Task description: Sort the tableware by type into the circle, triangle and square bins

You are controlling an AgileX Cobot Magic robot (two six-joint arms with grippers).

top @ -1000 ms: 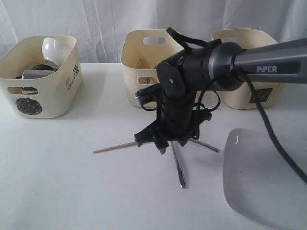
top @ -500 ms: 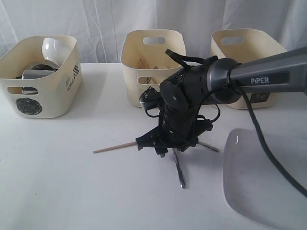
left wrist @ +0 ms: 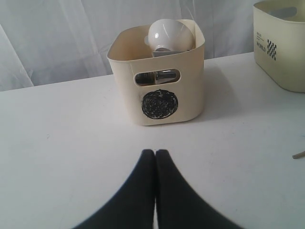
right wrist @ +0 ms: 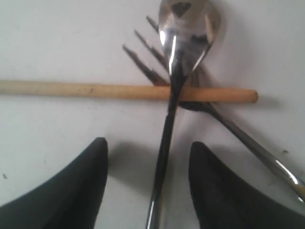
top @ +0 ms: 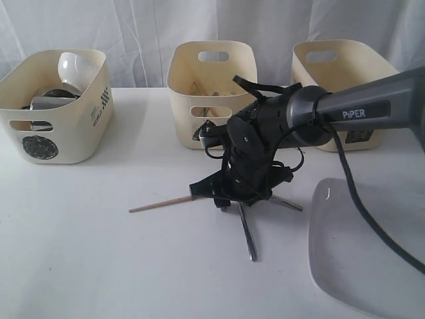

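Note:
My right gripper is open and low over the table, its fingers astride the handle of a steel spoon. The spoon lies across a wooden chopstick and a fork. From the exterior view the right gripper stands over this pile, with the chopstick poking out left and the spoon handle toward the front. The circle bin holds a white bowl and steel ware. My left gripper is shut and empty, above the table short of that bin.
Along the back stand the circle bin, a middle bin and a right bin, the last two bins' marks partly hidden by the arm. A large white square plate lies front right. The right arm crosses in front of the right bin.
The right gripper has come down closer to the crossed utensils and shifted slightly right. The utensils and bins have not moved.

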